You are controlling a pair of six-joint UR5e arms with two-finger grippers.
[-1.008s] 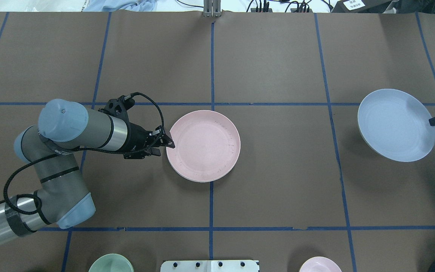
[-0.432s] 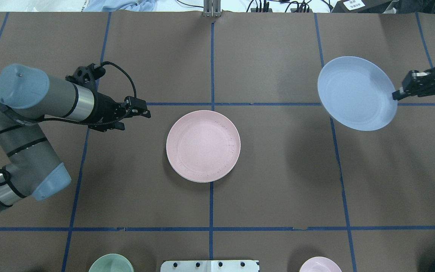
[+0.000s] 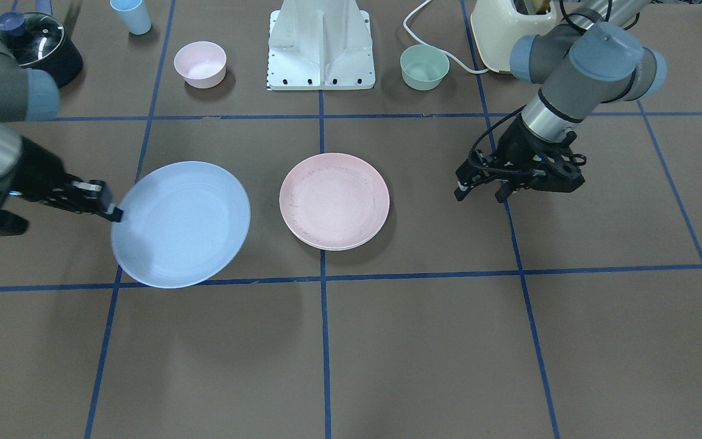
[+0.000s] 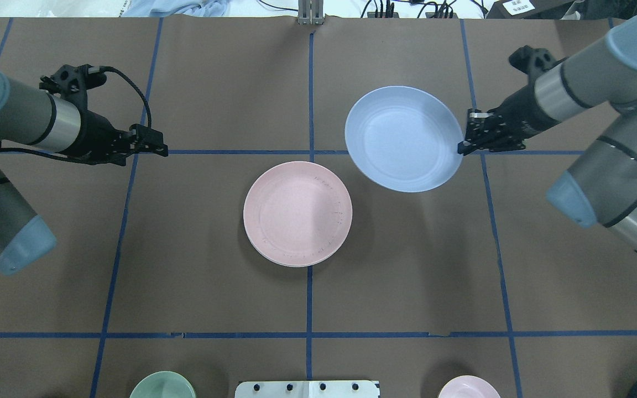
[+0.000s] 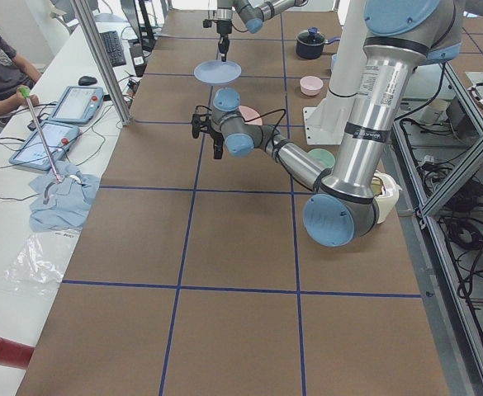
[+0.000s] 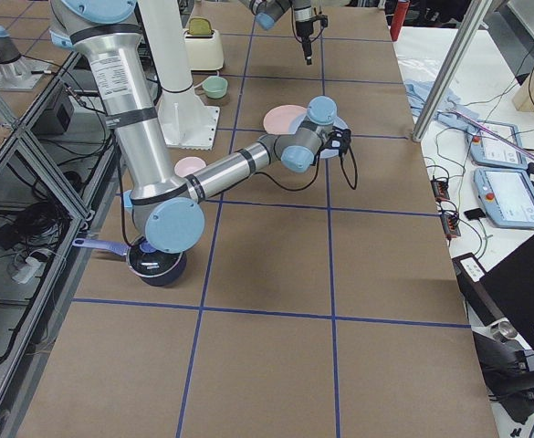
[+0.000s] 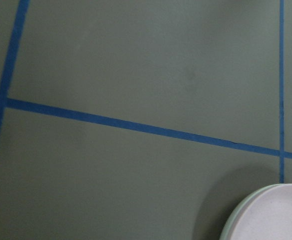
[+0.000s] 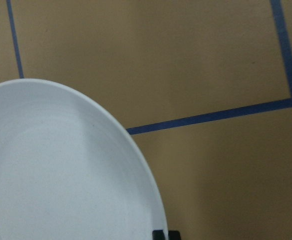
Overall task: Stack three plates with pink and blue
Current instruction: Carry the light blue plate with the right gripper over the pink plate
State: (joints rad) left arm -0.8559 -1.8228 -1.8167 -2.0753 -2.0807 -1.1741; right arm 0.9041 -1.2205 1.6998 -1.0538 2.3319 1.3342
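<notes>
The pink plate (image 4: 297,214) lies flat at the table's centre, and a pale green rim (image 3: 334,247) shows under it. My right gripper (image 4: 465,146) is shut on the right rim of the blue plate (image 4: 404,138) and holds it above the table, just beyond and to the right of the pink plate. The blue plate's shadow falls across the pink plate. The right wrist view shows the blue plate (image 8: 61,165) filling its lower left. My left gripper (image 4: 152,150) is open and empty, well to the left of the pink plate. The left wrist view catches the plate's edge (image 7: 270,215).
Along the robot's side stand a small green bowl (image 3: 424,66), a small pink bowl (image 3: 200,63), a light blue cup (image 3: 131,15), a dark lidded pot (image 3: 40,46), a cream appliance (image 3: 506,24) and the white robot base (image 3: 320,42).
My right arm has carried the blue plate from the far right towards the centre. My left gripper has drawn back from the pink plate's left rim, to the left and farther away.
</notes>
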